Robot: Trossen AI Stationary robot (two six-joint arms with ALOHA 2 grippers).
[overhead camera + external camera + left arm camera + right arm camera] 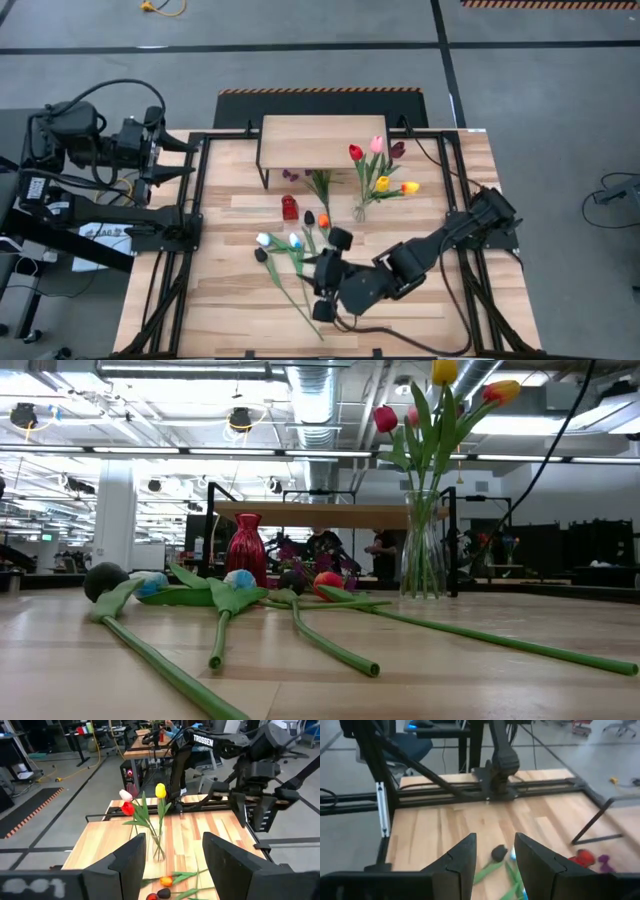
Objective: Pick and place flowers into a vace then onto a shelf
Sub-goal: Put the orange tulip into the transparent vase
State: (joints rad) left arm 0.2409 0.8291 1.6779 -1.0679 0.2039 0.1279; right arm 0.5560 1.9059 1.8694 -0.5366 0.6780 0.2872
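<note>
A clear glass vase (pixel 360 210) holding several tulips stands on its base on the table, right of centre, in front of the shelf (pixel 320 142). Loose flowers (pixel 290 250) lie flat at mid-table, among them a black-headed one (pixel 498 852). My right gripper (pixel 495 840) hovers open above these flowers, pointing toward the table's left, with the black head beyond its fingertips. My left gripper (pixel 192 160) hangs open above the table's left edge, facing the glass vase (pixel 158 847).
A small red vase (pixel 290 207) stands near the loose flowers, and a purple sprig (pixel 290 175) lies by the shelf's left leg. Long green stems (pixel 330 645) run toward the near edge. Black rails frame the table's left and right sides.
</note>
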